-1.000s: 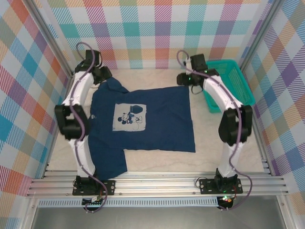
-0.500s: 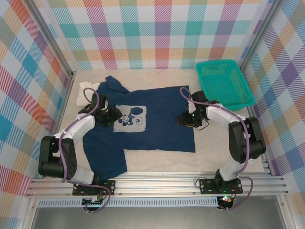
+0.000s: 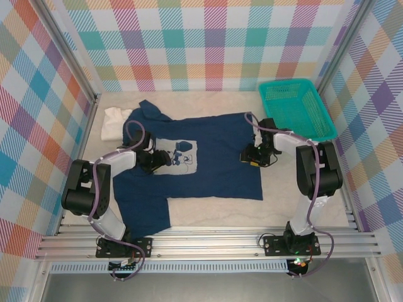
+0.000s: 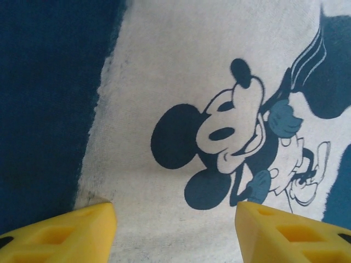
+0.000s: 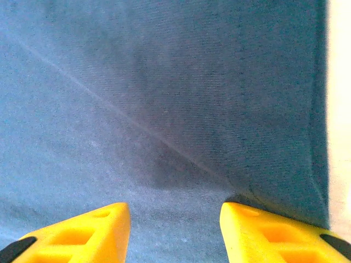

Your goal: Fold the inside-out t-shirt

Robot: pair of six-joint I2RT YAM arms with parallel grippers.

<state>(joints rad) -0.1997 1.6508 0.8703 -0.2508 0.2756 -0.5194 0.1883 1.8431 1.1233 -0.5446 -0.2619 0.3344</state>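
Since the dark blue t-shirt (image 3: pixel 214 170) lies flat on the tabletop just under them, you see the left pincer (image 3: pixel 154 160) and right pincer (image 3: pixel 249 155) half open, holding nothing, probably ready to pinch cloth.

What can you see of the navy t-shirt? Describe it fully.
The navy t-shirt is soft cloth, spread flat on the table, sleeves to the left, hem to the right. A pale panel with a cartoon mouse marks its chest. The open left gripper is over that panel, the open right gripper near the hem.

basket (image 3: pixel 295 108) blocks far right corner
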